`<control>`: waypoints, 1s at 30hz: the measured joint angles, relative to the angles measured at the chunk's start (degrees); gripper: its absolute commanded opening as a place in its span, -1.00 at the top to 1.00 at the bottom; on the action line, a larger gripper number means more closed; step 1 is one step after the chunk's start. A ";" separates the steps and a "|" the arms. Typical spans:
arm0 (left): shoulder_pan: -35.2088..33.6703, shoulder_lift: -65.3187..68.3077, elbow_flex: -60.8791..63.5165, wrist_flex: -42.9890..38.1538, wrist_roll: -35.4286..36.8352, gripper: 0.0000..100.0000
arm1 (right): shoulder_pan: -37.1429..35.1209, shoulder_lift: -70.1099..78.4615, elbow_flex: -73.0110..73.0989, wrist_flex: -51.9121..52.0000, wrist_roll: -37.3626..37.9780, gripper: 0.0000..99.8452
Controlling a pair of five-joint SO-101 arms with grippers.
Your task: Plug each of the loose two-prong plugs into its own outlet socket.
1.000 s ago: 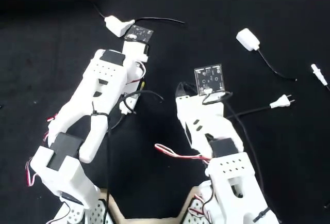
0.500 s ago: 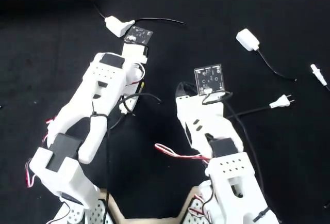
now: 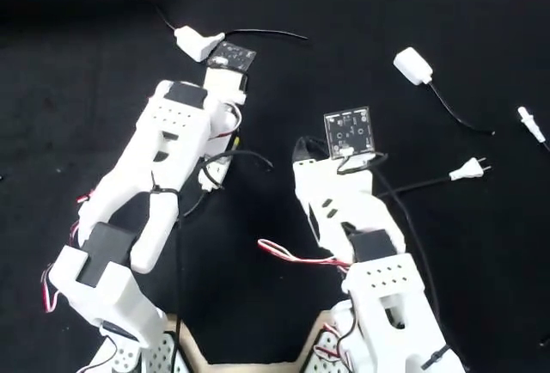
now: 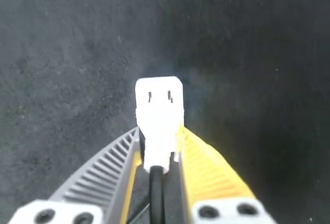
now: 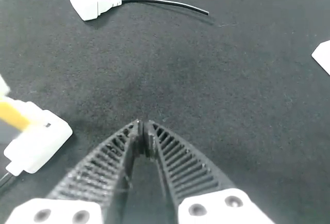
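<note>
Currently my left end effector (image 4: pixel 159 132) is pinching a white socket (image 4: pixel 159 100) by its cable end, with the two slots facing up towards the wrist. It sits somewhat left of centre on the table (image 3: pixel 77 89), and I can't tell whether the socket touches the cloth. Just beyond it lies a white connector (image 3: pixel 196 42) whose black lead trails to the right. My right end effector (image 5: pixel 143 131) is pressed together on nothing, mid-table and to the right of the held socket. A loose two-prong plug (image 3: pixel 469 167) lies flat well to the right of that arm, prongs pointing right.

I read this as an early step: one socket is secured and no plug is mated yet. Next I'd need to spread the right end effector, swing it right to the plug and grip the body so the prongs stay free. Then I'd bring the prongs to the slots. Alignment looks like the fiddly part, since the socket is held only by a pinch.
</note>
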 measured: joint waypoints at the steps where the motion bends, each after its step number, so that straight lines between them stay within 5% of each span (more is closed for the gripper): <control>1: 0.00 0.00 -0.79 1.05 -0.18 0.94 | 0.00 0.00 0.00 0.00 0.00 0.97; 30: -0.18 0.09 2.11 -3.43 -0.18 0.94 | 0.00 0.00 0.00 0.00 0.00 0.97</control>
